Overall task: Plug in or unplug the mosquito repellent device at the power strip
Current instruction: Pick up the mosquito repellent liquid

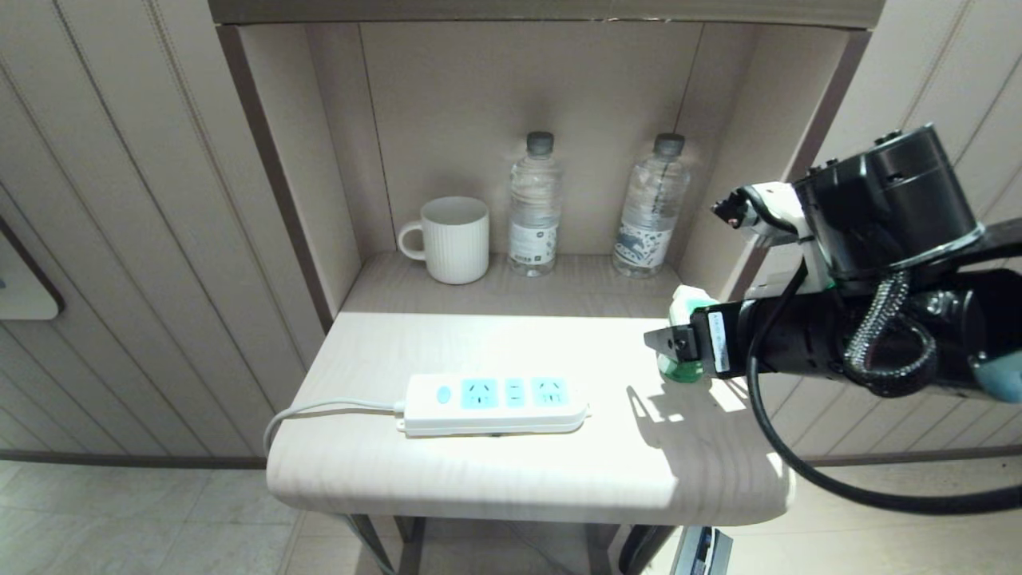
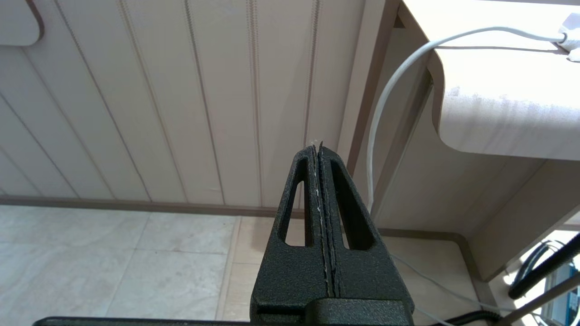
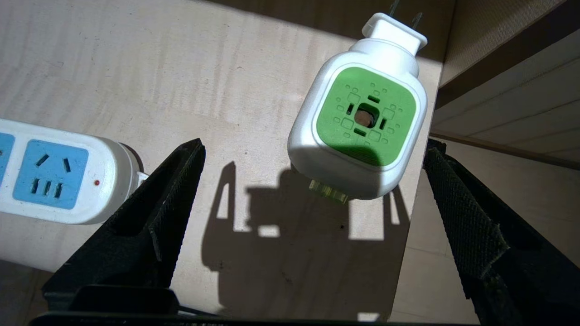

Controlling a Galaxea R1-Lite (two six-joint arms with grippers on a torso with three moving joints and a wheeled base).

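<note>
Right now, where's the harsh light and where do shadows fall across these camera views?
Head view: bright glare on the table front; the right gripper throws a shadow beside the power strip. Right wrist view: the open fingers and mosquito repellent device cast hard shadows. Left wrist view: table edge washed out.

White rounded plastic repellent device (image 3: 358, 122) with green perforated face; white long power strip (image 1: 495, 404) with light-blue sockets; pale wood-grain surface (image 1: 447, 471).
</note>
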